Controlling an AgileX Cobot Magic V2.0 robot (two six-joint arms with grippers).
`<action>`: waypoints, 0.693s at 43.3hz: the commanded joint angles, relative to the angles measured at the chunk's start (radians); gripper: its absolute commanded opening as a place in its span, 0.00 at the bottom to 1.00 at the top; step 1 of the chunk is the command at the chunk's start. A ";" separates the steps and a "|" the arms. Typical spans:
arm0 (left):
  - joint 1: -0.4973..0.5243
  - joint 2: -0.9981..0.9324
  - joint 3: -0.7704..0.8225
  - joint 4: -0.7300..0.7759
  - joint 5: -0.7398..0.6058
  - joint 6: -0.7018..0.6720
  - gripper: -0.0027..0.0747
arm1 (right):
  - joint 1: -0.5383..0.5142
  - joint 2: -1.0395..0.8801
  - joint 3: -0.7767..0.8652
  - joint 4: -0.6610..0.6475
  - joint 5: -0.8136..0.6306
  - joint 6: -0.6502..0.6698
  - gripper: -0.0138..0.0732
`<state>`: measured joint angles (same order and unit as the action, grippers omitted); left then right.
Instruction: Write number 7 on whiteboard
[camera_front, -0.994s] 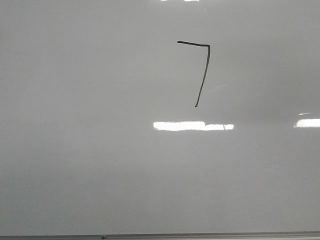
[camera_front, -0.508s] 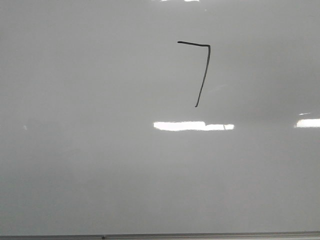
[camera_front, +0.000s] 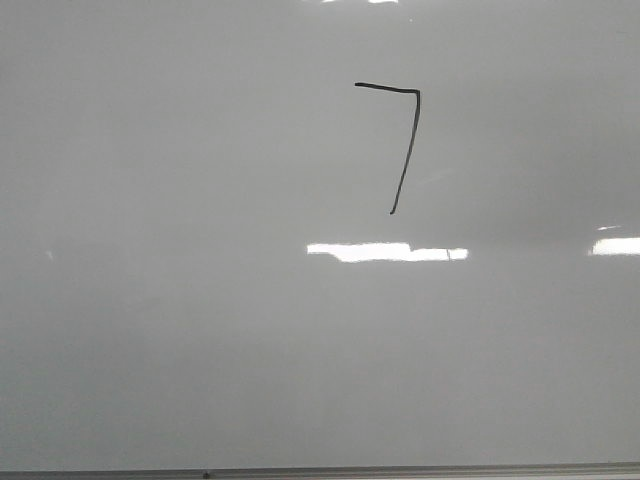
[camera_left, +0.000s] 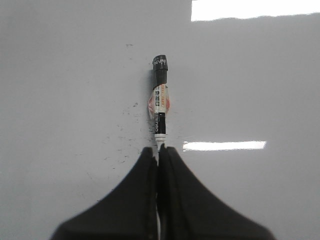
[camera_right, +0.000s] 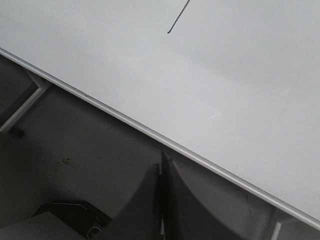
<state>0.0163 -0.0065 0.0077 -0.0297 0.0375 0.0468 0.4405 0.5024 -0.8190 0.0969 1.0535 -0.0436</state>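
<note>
Glossy whiteboard (camera_front: 200, 330) with glare bears the number 7 (camera_front: 404, 150).

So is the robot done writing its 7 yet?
Looks done: the 7 on the whiteboard has its top stroke and slanted downstroke. The left gripper is shut, holding nothing; beyond it lies the marker, which shows no cap on its end. Probably left: nothing, the marker is already put down. The right gripper is shut, holding nothing.
</note>
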 joint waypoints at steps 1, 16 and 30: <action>-0.006 -0.013 0.012 -0.010 -0.092 -0.002 0.01 | -0.007 0.005 -0.021 -0.007 -0.063 -0.005 0.08; -0.006 -0.013 0.012 -0.010 -0.092 -0.002 0.01 | -0.273 -0.256 0.225 -0.010 -0.361 -0.005 0.08; -0.006 -0.013 0.012 -0.010 -0.092 -0.002 0.01 | -0.412 -0.491 0.620 -0.008 -0.731 -0.005 0.08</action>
<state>0.0163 -0.0065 0.0077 -0.0297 0.0375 0.0468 0.0454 0.0350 -0.2561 0.0946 0.4813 -0.0436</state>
